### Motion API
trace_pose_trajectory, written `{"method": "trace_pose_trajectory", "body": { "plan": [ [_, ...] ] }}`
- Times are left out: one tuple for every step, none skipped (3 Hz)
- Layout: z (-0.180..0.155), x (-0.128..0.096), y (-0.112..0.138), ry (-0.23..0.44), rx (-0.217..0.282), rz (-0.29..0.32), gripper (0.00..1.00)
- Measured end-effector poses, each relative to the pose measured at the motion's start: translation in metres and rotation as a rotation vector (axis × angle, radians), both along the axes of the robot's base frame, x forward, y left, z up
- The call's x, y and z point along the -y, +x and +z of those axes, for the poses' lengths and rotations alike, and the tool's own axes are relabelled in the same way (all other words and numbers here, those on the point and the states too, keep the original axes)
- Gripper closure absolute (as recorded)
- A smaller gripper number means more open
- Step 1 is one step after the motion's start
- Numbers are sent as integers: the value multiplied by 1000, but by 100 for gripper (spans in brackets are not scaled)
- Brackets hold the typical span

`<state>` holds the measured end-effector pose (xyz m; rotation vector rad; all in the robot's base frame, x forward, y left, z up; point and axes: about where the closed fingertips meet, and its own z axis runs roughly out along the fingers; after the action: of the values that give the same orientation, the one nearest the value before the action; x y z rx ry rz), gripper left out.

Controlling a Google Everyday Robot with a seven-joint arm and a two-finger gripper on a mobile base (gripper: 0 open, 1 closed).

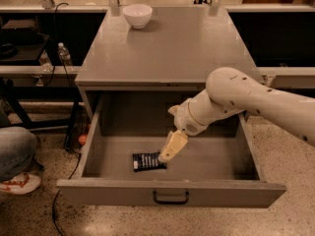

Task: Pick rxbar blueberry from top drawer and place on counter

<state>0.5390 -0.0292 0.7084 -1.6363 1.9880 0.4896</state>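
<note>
The rxbar blueberry (pixel 145 161), a small dark bar with white lettering, lies flat on the floor of the open top drawer (pixel 170 191), left of centre near the front. My gripper (pixel 165 156) hangs inside the drawer with its tan fingers pointing down, right at the bar's right end. The white arm reaches in from the right. The counter (pixel 177 43) is the grey cabinet top behind the drawer.
A white bowl (pixel 137 14) stands at the counter's back left. The drawer has a dark handle (pixel 170 198) on its front panel. A person's leg and shoe (pixel 17 181) are at the left. A water bottle (pixel 64 54) stands on a shelf at the left.
</note>
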Motion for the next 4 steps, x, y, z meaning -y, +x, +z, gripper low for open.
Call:
{"method": "trace_pose_trajectory", "body": {
  "plan": [
    [0,0,0,0,0,0,0],
    [-16,-15,-3,-6,2,56,0],
    [-39,-37,-8,-19,-9,123,0],
    [-59,-53,-8,-25,-20,151,0]
  ]
}}
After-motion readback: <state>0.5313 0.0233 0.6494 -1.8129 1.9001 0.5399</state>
